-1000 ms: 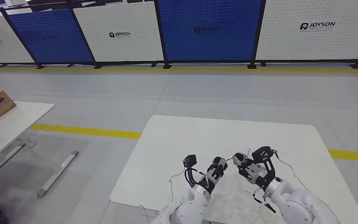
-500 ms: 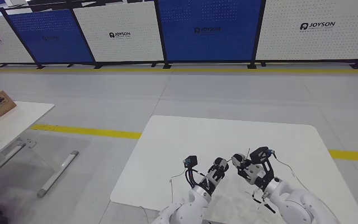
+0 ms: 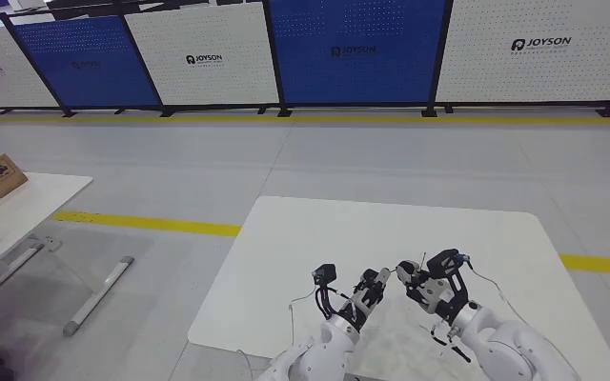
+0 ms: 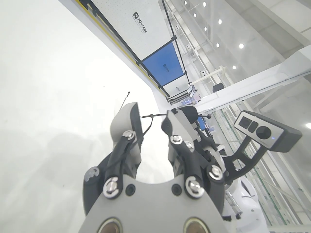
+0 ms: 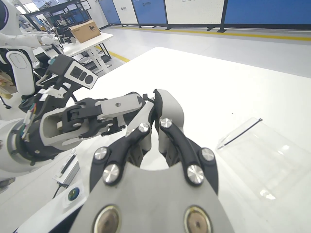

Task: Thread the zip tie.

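Observation:
A thin black zip tie (image 4: 151,116) hangs bent into a loop between the spread fingers of my left gripper (image 4: 151,110), its strap lying against one finger pad. The head sits in the gap. My right gripper (image 5: 153,103) is shut on the zip tie (image 5: 145,96) right at the tip of the left gripper (image 5: 121,107). Seen from above, the left gripper (image 3: 376,282) and right gripper (image 3: 408,274) meet tip to tip over the near part of the white table (image 3: 381,229).
A clear plastic tray (image 5: 262,161) lies on the table beside my right gripper with a spare zip tie (image 5: 243,132) on its edge. A small flat device (image 5: 65,168) rests near the table's front edge. Another table with a cardboard box (image 5: 85,31) stands beyond.
Both grippers have stayed almost in place. The left gripper's fingers now stand a little farther apart.

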Robot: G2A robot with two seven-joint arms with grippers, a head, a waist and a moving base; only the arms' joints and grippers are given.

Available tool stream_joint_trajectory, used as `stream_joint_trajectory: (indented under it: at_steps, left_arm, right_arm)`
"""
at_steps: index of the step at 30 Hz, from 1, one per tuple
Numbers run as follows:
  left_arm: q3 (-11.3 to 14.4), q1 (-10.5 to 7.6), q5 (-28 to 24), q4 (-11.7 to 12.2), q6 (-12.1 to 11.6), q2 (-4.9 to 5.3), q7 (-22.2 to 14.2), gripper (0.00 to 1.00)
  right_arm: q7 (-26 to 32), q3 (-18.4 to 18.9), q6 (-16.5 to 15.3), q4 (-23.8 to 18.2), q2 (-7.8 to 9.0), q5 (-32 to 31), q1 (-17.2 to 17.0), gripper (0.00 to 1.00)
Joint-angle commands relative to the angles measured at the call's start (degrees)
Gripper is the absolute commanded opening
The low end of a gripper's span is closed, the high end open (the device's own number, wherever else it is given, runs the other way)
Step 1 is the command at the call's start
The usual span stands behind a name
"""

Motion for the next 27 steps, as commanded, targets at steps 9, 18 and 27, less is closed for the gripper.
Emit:
stream_joint_trajectory:
  at_steps: [9, 18, 27]
  left_arm:
    - [-0.09, 0.23, 0.39, -0.07, -0.23, 0.07, 0.39, 0.00]
    - [-0.21, -0.04, -0.18, 0.33, -0.21, 0.03, 0.57, 0.00]
    - [0.11, -0.14, -0.14, 0.55, -0.55, -0.02, 0.61, 0.00]
  right_arm:
    - [-0.11, 0.92, 0.32, -0.04, -0.28, 0.14, -0.41, 0.00]
    - [0.05, 1.14, -0.07, 0.20, -0.57, 0.11, -0.49, 0.00]
    - [0.17, 1.09, -0.07, 0.33, -0.74, 0.39, -0.47, 0.70]
